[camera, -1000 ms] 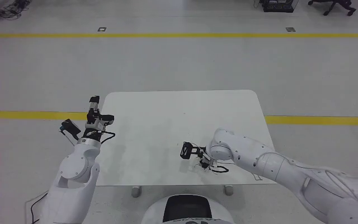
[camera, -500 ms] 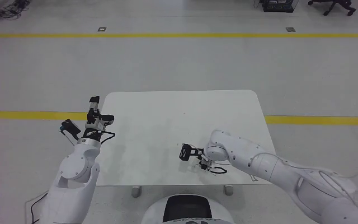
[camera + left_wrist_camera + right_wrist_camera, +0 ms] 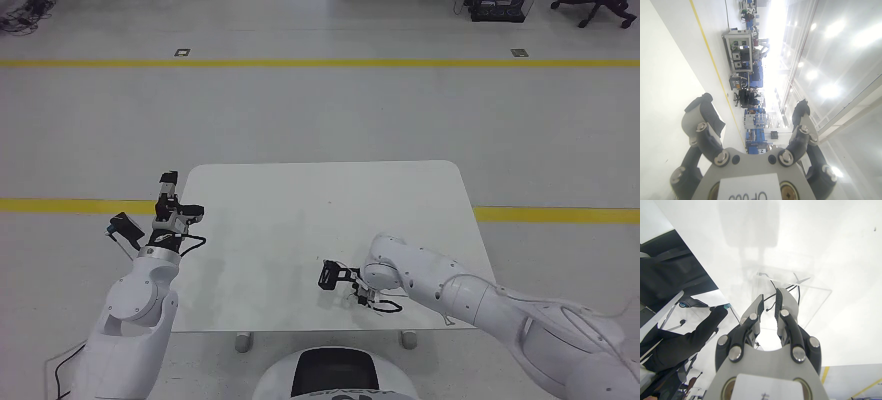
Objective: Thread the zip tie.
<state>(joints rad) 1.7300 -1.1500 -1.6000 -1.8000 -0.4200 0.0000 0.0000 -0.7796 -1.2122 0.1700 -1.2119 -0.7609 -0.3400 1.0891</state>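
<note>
Carefully, the right gripper [image 3: 769, 292], fingers narrowly parted, should straddle one thin black plastic zip tie [image 3: 767, 309] mid-frame squarely; the left gripper [image 3: 754, 99] gapes empty.

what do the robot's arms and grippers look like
Both the left arm and the right arm have smooth, rounded white shells, with black cables looping at the wrists. The left gripper and the right gripper each have a grey metal plate with silver bolts, black linkages and a white label. The right one's fingers carry ribbed black pads.
</note>
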